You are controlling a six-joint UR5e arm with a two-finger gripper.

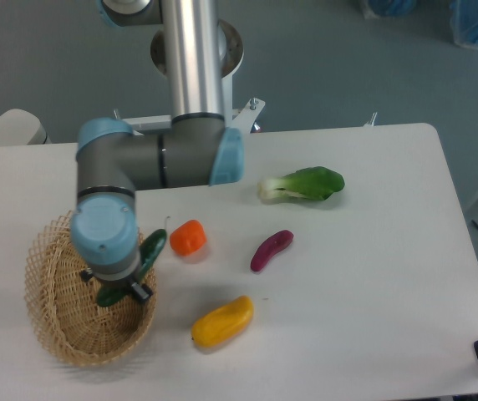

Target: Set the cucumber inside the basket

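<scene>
The dark green cucumber (152, 248) lies slanted under my wrist. One end sticks out toward the orange pepper and the other end shows lower left, over the basket. The tan wicker basket (37, 280) sits at the table's front left. My gripper (115, 284) points straight down over the right side of the basket and is mostly hidden by the blue wrist. Small black finger parts (141, 291) show on either side of the cucumber, and the gripper appears shut on it. The cucumber hangs over the basket's right rim and inside.
An orange pepper (188, 238) lies just right of the basket. A yellow pepper (222, 322) is at the front. A purple eggplant (271, 250) is in the middle. A bok choy (304, 184) lies further back right. The arm's upright column (193, 58) stands behind.
</scene>
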